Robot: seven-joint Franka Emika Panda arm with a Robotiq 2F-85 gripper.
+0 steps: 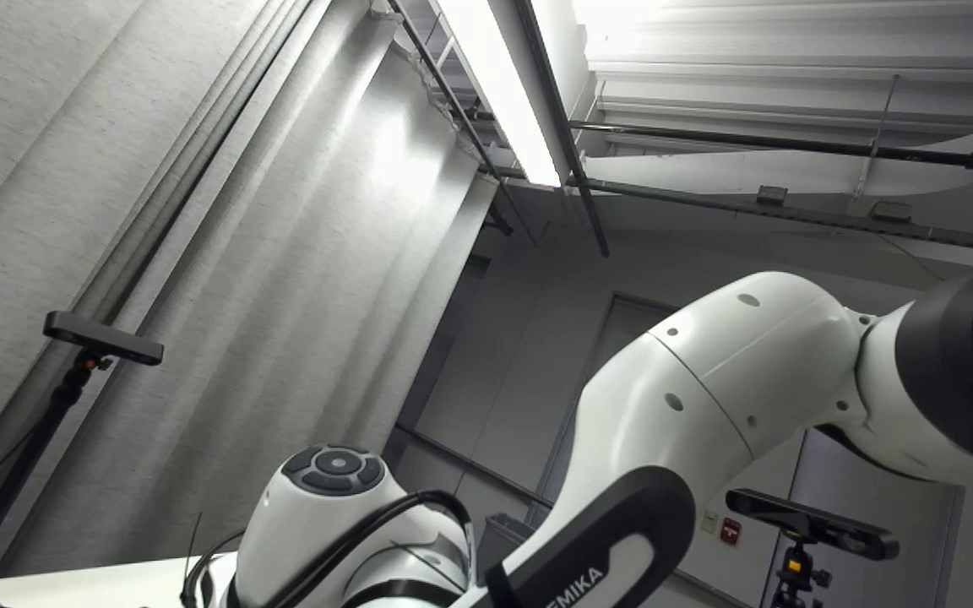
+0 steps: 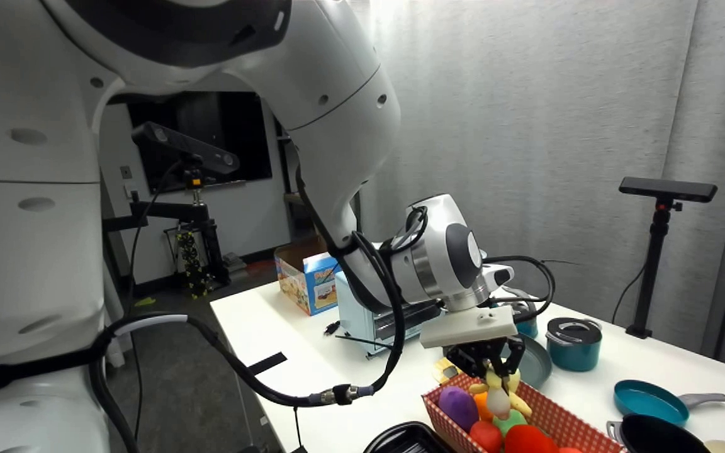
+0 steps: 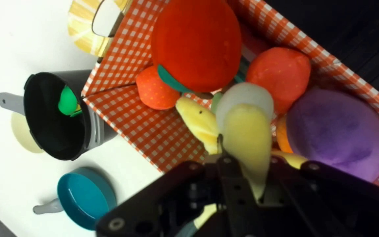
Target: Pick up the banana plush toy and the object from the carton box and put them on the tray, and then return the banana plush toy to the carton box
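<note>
Notes yellow-and-white banana plush toy [image 3: 248,128] gripped in black claw [image 2: 496,370] at mouth of red-and-white gingham carton box [image 3: 127,108]. Finds oval purple plush [image 3: 336,135] and large red plush [image 3: 196,46] crowding inside, black ribbed tray [image 3: 357,36] just beside, black pot [image 3: 53,131] by corner.

Robotics lab: robot arm [image 2: 29,251] is occupying near left; stand-mounted camera [image 2: 668,189] is standing right; grey curtain [image 2: 526,157] is hanging on far side.
</note>
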